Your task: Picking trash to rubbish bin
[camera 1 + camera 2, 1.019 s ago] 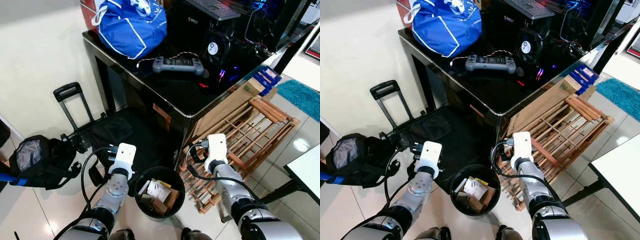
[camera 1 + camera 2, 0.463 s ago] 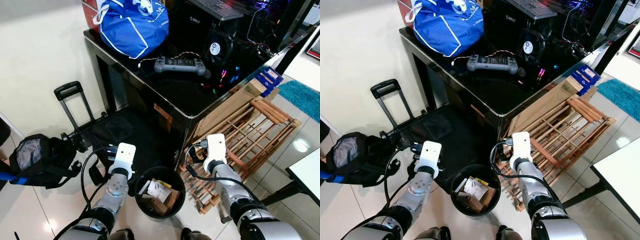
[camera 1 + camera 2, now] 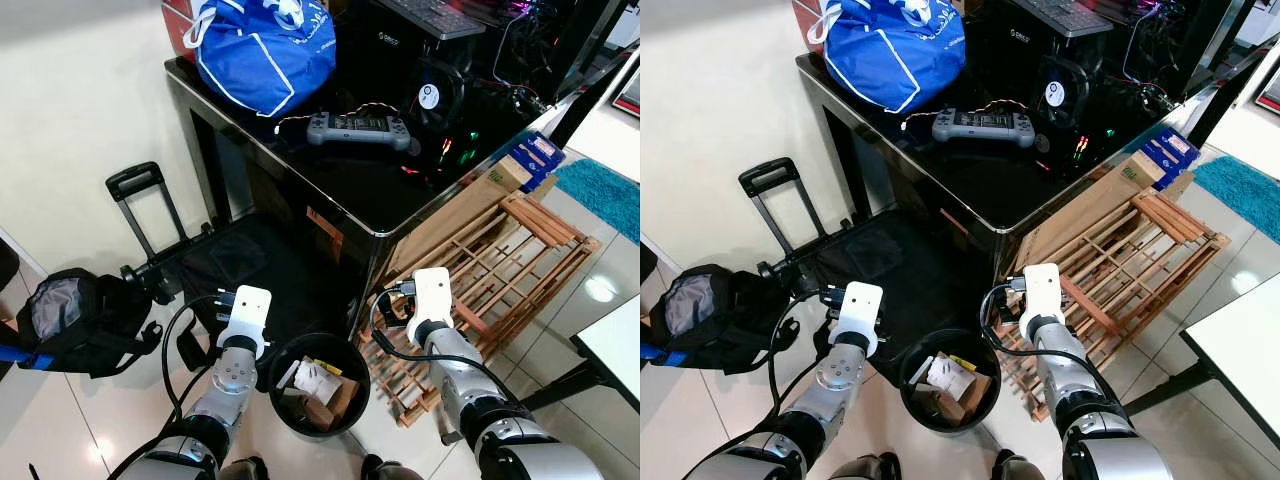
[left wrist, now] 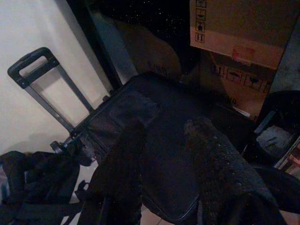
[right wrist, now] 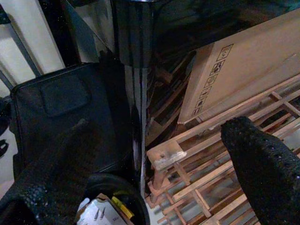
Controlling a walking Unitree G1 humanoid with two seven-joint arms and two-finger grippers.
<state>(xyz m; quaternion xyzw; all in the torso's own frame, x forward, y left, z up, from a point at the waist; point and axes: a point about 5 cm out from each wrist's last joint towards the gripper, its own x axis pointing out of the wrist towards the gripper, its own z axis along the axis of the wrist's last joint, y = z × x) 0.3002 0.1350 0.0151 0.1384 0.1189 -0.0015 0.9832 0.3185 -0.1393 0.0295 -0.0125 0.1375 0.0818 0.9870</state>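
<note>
A round black rubbish bin [image 3: 320, 339] stands on the tiled floor between my two arms. It holds crumpled white paper [image 3: 318, 380] and brown cardboard scraps [image 3: 322, 412]. My left arm's white wrist block [image 3: 247, 310] hovers just left of the bin, over a black trolley case. In the left wrist view my left gripper [image 4: 166, 124] is open by a narrow gap, with nothing between its fingers. My right arm's wrist block [image 3: 433, 292] is to the bin's right, above a wooden rack. My right gripper [image 5: 159, 126] is wide open and empty, and the bin's rim [image 5: 117, 183] lies below it.
A black glass table [image 3: 350, 190] just beyond the bin carries a blue bag [image 3: 265, 50], a grey game controller [image 3: 357, 128] and a computer. The trolley case [image 3: 250, 265] and a black bag [image 3: 75, 320] lie at left. The wooden rack [image 3: 500, 270] and a cardboard box [image 3: 450, 215] lean at right.
</note>
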